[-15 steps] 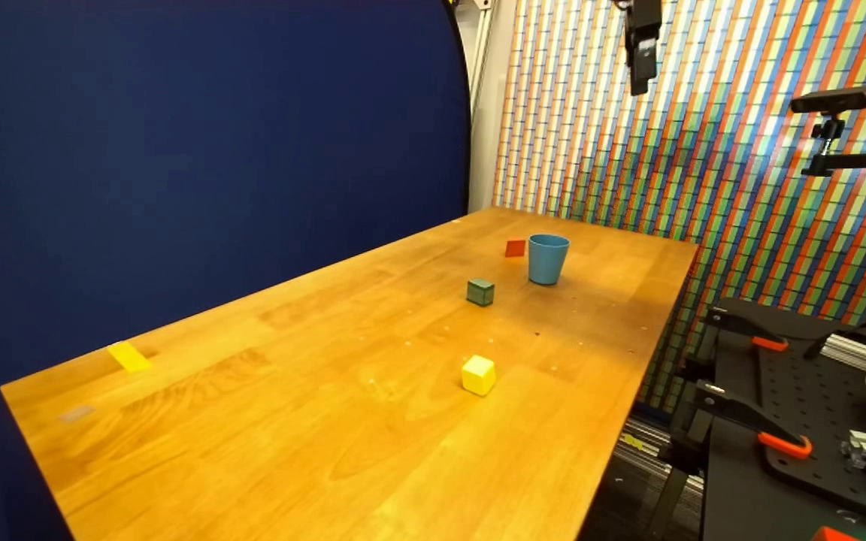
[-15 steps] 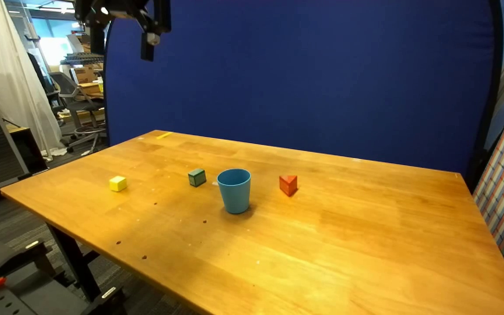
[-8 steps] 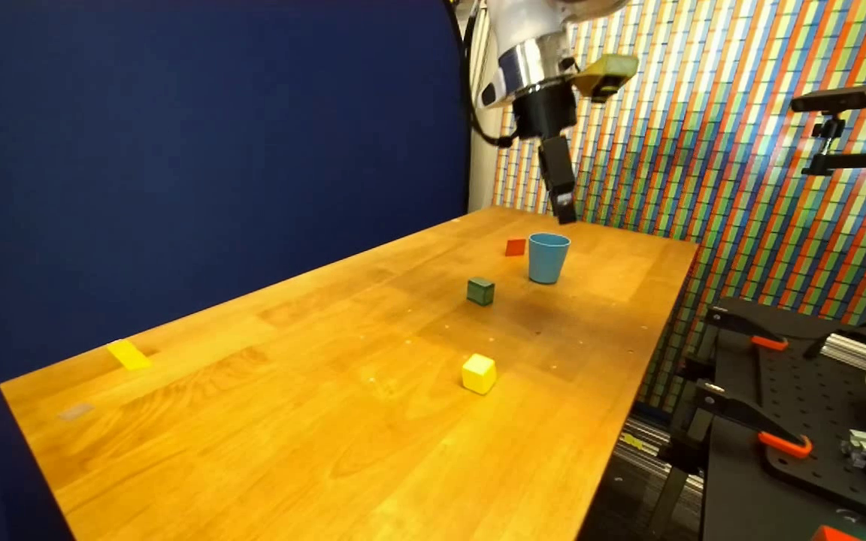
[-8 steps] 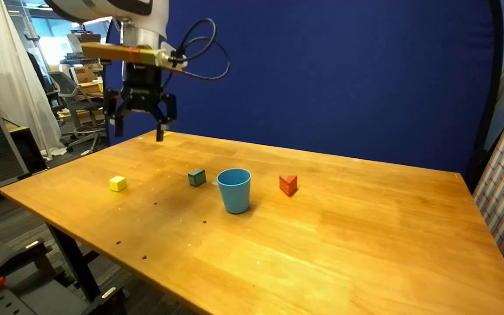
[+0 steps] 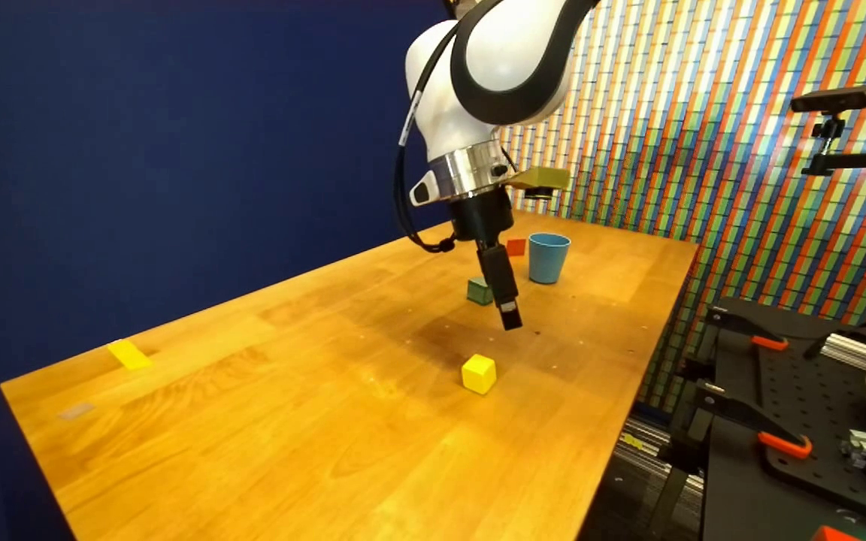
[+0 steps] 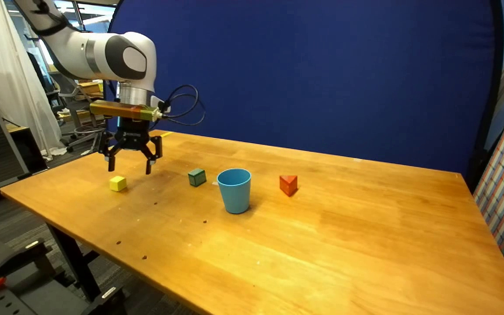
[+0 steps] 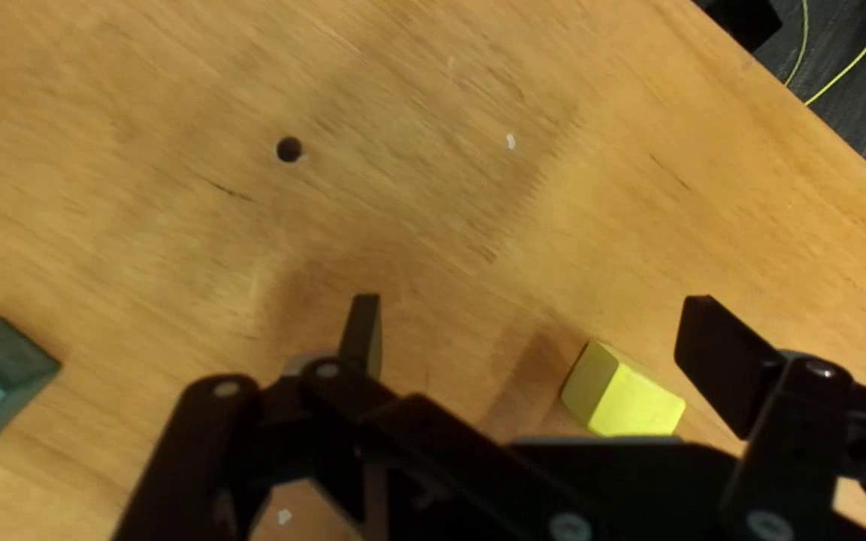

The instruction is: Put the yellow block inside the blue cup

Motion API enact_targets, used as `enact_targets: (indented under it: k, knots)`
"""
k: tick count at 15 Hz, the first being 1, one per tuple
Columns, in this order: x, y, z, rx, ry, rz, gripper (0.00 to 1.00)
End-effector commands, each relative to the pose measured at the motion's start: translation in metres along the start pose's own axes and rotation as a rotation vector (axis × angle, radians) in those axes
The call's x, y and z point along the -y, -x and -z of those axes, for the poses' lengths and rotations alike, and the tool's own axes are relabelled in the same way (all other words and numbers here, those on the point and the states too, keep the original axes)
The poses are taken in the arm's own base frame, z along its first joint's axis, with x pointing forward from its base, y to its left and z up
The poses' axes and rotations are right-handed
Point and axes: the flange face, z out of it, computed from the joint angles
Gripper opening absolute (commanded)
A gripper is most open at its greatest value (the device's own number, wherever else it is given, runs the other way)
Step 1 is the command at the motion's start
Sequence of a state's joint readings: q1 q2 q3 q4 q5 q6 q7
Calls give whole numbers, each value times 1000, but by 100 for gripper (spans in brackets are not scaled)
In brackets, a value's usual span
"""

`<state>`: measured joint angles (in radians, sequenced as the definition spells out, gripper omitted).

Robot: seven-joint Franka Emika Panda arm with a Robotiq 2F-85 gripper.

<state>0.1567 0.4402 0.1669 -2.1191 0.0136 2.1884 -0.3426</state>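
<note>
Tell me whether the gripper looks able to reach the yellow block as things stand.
Probably yes, after lowering and perhaps shifting slightly: the gripper hangs open near the yellow block, with nothing visible between them; the green block sits apart.

The wooden desk [image 6: 365,245] is honey-coloured, its top marked by small dark holes [image 7: 289,149] and pale flecks [image 7: 510,141]. On it a plain blue cup [image 6: 236,194] stands upright, mouth up. In an exterior view a red triangular block [image 6: 288,185] rests to the right of the cup and a green block [image 6: 197,177] to its left, neither touching it. The yellow cube [image 5: 479,375] sits well apart from the cup. A flat yellow strip [image 5: 129,355] lies by an edge, near a corner.
</note>
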Motion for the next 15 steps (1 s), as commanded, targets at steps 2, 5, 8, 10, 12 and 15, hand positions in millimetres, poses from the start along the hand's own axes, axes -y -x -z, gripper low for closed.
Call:
enact_targets:
  k: [2, 5, 8, 10, 12, 15]
  knots:
    - [18, -30, 0, -21, -21, 35, 100]
    - [30, -37, -8, -21, -28, 55, 100]
    - [40, -40, -20, -13, -34, 68, 100]
    - [45, -42, -31, -18, -40, 79, 100]
    - [51, -46, -40, -22, -35, 87, 100]
    - [59, -54, -53, -32, -25, 103, 75]
